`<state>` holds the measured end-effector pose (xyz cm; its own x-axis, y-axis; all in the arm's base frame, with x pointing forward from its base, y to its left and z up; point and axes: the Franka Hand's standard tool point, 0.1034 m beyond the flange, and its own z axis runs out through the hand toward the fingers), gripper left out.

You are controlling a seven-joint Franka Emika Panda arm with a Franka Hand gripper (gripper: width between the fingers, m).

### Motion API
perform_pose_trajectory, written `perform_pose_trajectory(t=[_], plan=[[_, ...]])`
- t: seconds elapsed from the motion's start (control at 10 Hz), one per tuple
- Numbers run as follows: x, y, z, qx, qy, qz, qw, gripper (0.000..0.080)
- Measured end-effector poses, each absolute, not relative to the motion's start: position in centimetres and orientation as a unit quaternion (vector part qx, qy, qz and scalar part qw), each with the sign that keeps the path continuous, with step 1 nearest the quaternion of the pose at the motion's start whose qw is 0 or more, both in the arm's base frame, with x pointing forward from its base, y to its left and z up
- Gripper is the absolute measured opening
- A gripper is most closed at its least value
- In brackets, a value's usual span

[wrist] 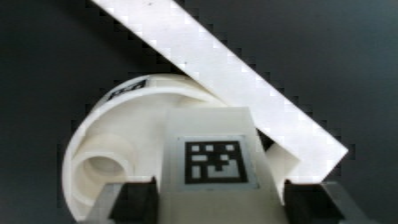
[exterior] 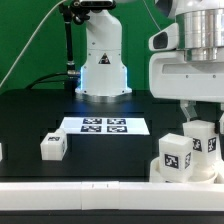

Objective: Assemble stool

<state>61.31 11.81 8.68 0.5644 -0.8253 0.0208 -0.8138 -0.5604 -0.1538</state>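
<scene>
Judging by what lies here, I am early in the build. My gripper (wrist: pixel 217 203) straddles one leg (wrist: pixel 214 150), which stands against the seat (wrist: pixel 116 135), close by the wall strip (wrist: pixel 214 60) at the exterior view's right. The fingers (wrist: pixel 130 200) flank the leg closely and stand partly open, but I cannot tell whether they actually pinch it (their tips run out of the wrist picture). Nor can I tell if this leg is fastened into the seat or only set against it.

A second leg (exterior: pixel 52 146) sits loose on the table (exterior: pixel 30 115), well apart toward the exterior view's left, so that one at least is not yet fitted. I can make out another leg standing in the seat, just in front of the one between my fingers, and what looks like part of one more at the exterior view's left edge. The marker board (exterior: pixel 105 125) lies between the second leg and the seat, away from my work. What crowds me is the wall strip, touching or just beside the seat, which leaves little room on that side.
</scene>
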Motion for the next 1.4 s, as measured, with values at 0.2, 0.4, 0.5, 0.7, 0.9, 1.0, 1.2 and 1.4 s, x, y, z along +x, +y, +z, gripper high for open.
perform_pose_trajectory(t=[0.2,0.4,0.5,0.7,0.9,1.0,1.2,1.4], plan=[[61.3,11.9,8.6,-0.804,0.587,-0.041,0.084,0.0337],[61.4,12.0,8.6,-0.722,0.682,-0.028,0.109,0.0337],[61.5,12.0,8.6,-0.68,0.724,-0.019,0.119,0.0337],[61.8,12.0,8.6,-0.619,0.775,-0.004,0.127,0.0337],[61.8,11.8,8.7,-0.584,0.802,0.008,0.128,0.0337],[61.7,11.9,8.6,-0.571,0.811,0.011,0.129,0.0338],[61.7,11.9,8.6,-0.579,0.805,0.01,0.129,0.056],[61.4,12.6,10.2,-0.623,0.771,0.023,0.127,0.0631]])
